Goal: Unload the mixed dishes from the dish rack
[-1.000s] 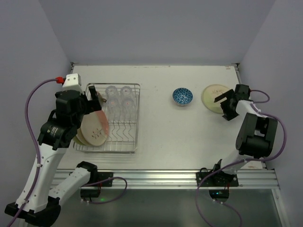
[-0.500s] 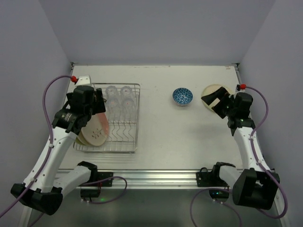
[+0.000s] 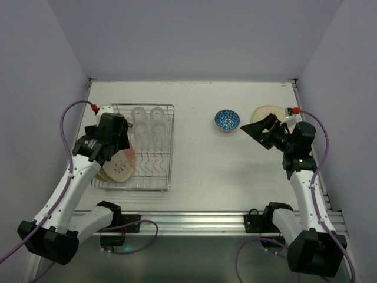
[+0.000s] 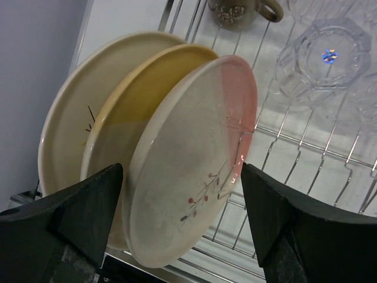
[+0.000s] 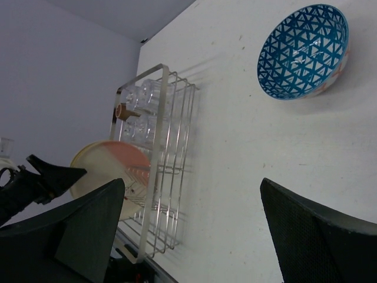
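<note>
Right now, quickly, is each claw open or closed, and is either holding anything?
Left claw: open, holding nothing, facing the round cream-and-pink plate in the silver wire dish rack.
Right claw: open, holding nothing.

Silver wire dish rack (image 3: 154,162) at nine o'clock on the white desk (image 3: 206,171); small blue-patterned bowl (image 3: 227,119) at one o'clock, round cream plate (image 3: 268,110) at two.

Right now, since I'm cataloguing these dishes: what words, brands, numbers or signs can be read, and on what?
No text can be read in any view.
On the mug: raised marks, too blurred to read as letters.
On the front plate: only a painted twig, no text.
On the bowl: only blue triangles, no text.
</note>
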You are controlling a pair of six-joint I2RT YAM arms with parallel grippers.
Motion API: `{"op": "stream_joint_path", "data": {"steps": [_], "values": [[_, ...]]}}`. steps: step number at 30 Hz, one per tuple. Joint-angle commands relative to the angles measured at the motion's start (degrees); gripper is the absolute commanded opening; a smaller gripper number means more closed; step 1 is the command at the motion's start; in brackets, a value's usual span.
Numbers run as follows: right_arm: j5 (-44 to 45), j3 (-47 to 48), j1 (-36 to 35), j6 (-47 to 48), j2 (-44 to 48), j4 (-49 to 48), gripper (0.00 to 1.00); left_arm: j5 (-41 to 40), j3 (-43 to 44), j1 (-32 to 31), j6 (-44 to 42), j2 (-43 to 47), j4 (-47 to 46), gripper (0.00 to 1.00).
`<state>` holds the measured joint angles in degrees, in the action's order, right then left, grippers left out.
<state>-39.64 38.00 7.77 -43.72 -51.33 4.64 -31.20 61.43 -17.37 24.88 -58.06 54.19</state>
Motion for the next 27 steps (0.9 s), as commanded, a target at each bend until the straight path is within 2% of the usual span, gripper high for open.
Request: {"op": "stream_joint_path", "data": {"steps": [1, 5, 10, 21, 23, 27], "values": [[-4.1, -0.3, -0.1, -2.1, 1.5, -3.3, 0.99, -4.2, -1.2, 0.3, 3.3, -0.4, 2.0, 0.85], [-4.0, -0.4, -0.1, -1.5, 3.2, -2.5, 0.99, -4.2, -1.7, 0.7, 3.9, -0.3, 1.9, 0.85], [-4.3, -1.0, -0.1, -1.2, 4.5, -2.3, 0.99, 2.5, -3.1, 1.2, 3.0, -0.7, 0.0, 0.84], [-5.4, -1.9, -0.1, -2.2, 5.4, -3.1, 0.99, 11.2, -4.0, 1.9, 0.5, 2.4, -3.8, 0.68], [-5.8, -2.1, -0.1, -2.4, 5.3, -3.6, 0.99, 12.1, -4.5, 1.9, 0.3, 2.8, -4.8, 0.62], [-6.2, -2.1, -0.1, -2.6, 5.4, -3.7, 0.99, 15.1, -6.2, 1.9, -0.4, 3.1, -6.4, 0.58]]}}
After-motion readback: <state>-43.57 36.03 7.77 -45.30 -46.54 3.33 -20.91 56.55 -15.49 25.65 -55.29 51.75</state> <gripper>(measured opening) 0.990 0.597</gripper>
